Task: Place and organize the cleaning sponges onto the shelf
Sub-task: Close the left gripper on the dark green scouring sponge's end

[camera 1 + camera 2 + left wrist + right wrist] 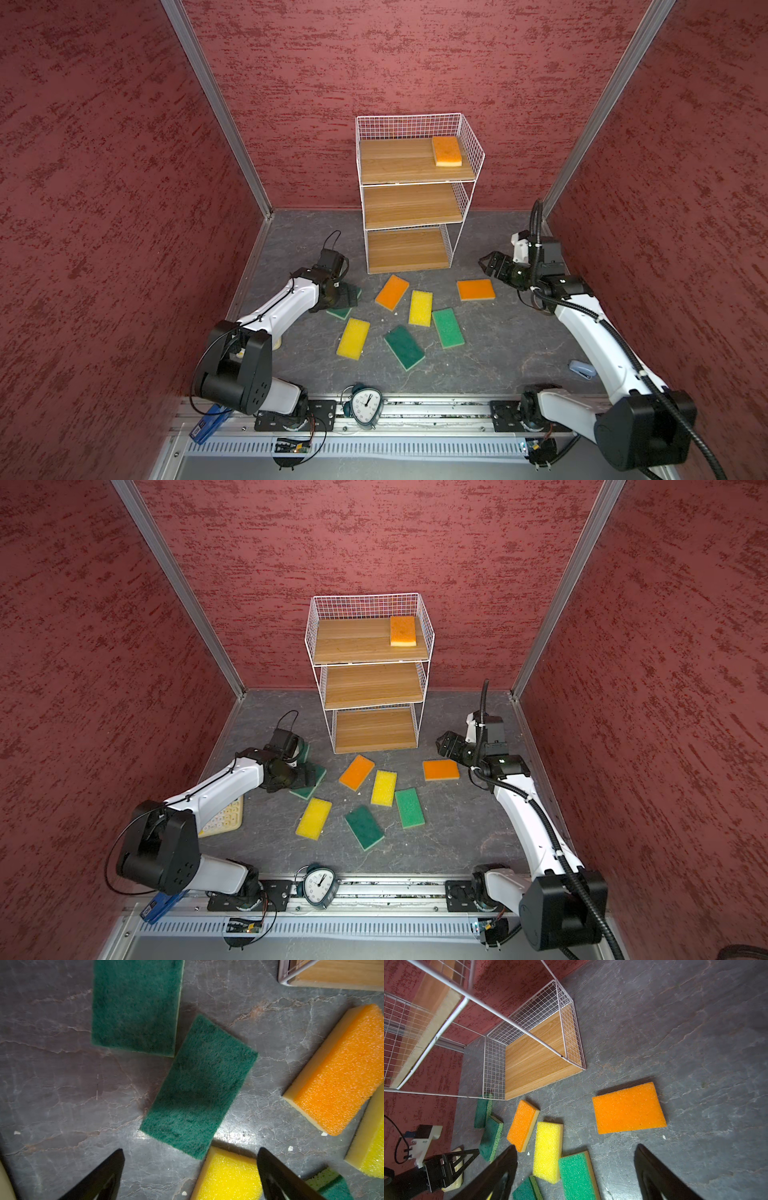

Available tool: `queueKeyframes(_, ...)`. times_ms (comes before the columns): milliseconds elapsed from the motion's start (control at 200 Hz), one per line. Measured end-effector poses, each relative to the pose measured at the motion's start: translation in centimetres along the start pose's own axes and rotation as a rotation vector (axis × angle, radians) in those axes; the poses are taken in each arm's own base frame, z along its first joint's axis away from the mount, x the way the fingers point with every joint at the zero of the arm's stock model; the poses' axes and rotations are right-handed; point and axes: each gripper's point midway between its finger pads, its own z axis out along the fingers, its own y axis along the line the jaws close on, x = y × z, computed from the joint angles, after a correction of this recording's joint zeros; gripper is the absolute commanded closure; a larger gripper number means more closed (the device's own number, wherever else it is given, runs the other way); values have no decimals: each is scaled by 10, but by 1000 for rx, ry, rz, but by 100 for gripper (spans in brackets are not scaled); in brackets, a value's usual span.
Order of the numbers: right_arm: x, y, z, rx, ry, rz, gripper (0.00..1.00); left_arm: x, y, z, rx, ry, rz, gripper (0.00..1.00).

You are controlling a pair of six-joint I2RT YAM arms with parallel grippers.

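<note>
The shelf [413, 205] [537, 1059] stands at the back with one orange sponge [446, 151] on its top board. Several cleaning sponges lie on the floor in front: orange [392, 292], yellow [420, 307], orange [476, 289], light green [448, 328], dark green [404, 347], yellow [353, 338]. My left gripper [351, 295] [191, 1156] hangs open just over a dark green sponge [199, 1086], with a second dark green sponge [135, 1005] beside it. My right gripper [488, 266] [576, 1147] is open and empty, up above the floor near the right orange sponge [629, 1107].
An alarm clock [365, 405] sits at the front rail. A cream calculator [224, 818] lies under the left arm. A blue stapler [582, 368] lies by the right arm. Red walls close in on three sides.
</note>
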Motion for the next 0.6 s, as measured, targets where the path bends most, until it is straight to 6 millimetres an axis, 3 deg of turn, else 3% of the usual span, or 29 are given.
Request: queueKeyframes(601,-2,-4,-1,13,-6,-3,10,7,3,31,25,95,9,0)
